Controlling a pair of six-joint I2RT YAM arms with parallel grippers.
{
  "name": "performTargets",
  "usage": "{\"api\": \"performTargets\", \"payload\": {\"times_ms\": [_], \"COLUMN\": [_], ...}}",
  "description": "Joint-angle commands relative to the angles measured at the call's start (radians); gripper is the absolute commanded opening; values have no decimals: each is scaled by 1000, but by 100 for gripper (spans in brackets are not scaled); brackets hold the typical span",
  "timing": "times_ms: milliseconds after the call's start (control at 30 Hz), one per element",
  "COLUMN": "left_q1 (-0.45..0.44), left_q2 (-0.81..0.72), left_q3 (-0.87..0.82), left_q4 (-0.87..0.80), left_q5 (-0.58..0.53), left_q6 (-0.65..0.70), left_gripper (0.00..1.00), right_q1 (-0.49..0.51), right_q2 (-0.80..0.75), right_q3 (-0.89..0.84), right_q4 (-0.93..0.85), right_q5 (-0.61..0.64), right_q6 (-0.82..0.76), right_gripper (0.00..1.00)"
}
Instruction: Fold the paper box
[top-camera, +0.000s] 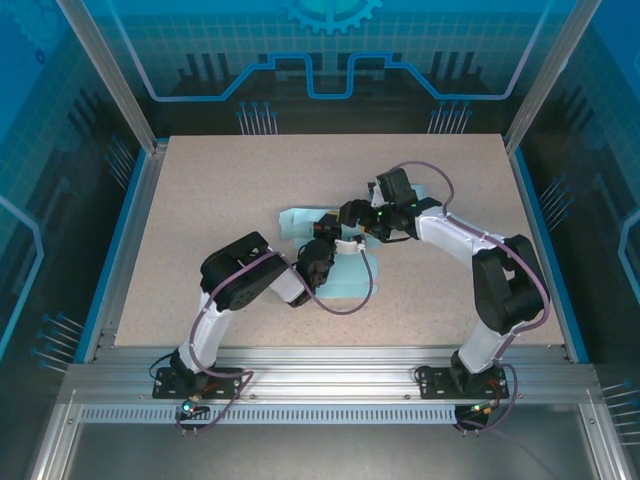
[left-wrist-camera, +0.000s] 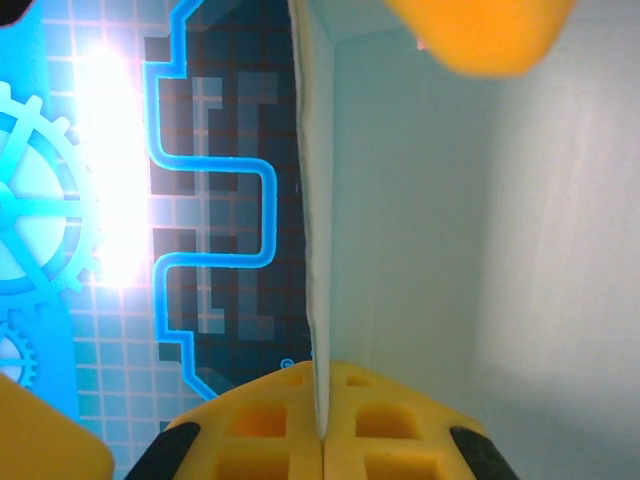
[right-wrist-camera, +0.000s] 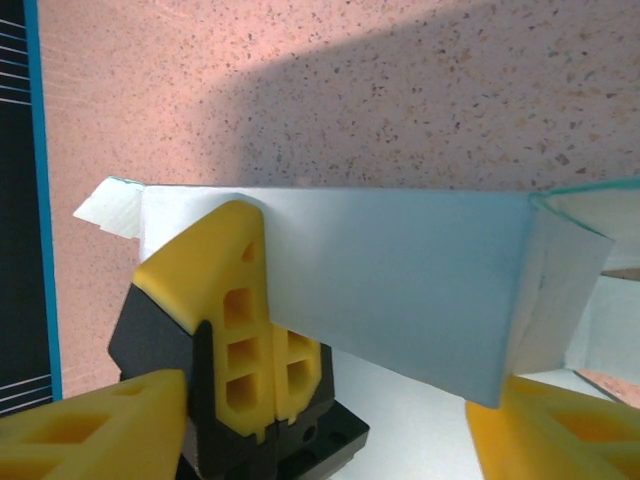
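Left arm (top-camera: 207, 335) and right arm (top-camera: 452, 236): identical build. Each consists of white tubular links joined by bulky black joint housings (top-camera: 238, 272), mounted on a black base plate (top-camera: 192, 378) at the near edge. A purple cable (top-camera: 345, 305) runs in loose loops along the outside of each arm. A green indicator light (top-camera: 383, 211) shows at the right wrist. Fingers (right-wrist-camera: 245, 340) are yellow moulded blocks with square recesses, seated on black angular mounts (right-wrist-camera: 160, 345); one mount has a round screw hole.
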Motion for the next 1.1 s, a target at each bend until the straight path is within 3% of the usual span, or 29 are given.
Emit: {"api": "performTargets", "payload": {"times_ms": [0, 233, 533, 633, 800, 1067], "left_q1": [-26, -28, -27, -28, -27, -27], "left_q2": [36, 39, 50, 50, 58, 66], "left_q3": [-19, -5, -3, -2, 0, 5], "left_q4": [-3, -26, -20, -18, -16, -1], "left_q5": [73, 78, 64, 61, 53, 54], "left_q6": [13, 10, 30, 35, 38, 55], "left_gripper": [0, 0, 0, 0, 0, 0], "right_q1": [-7, -36, -58, -66, -66, -65], "right_q2": [-11, -106, -367, -430, -478, -398], "right_q3": [-21, -56, -183, -258, -391, -481], "right_q4": [92, -17, -197, -215, -180, -3], "right_q5": [-4, 76, 211, 223, 235, 234], "right_q6": [-31, -70, -107, -77, -16, 55], "right_gripper": [71, 75, 75, 70, 47, 47]}}
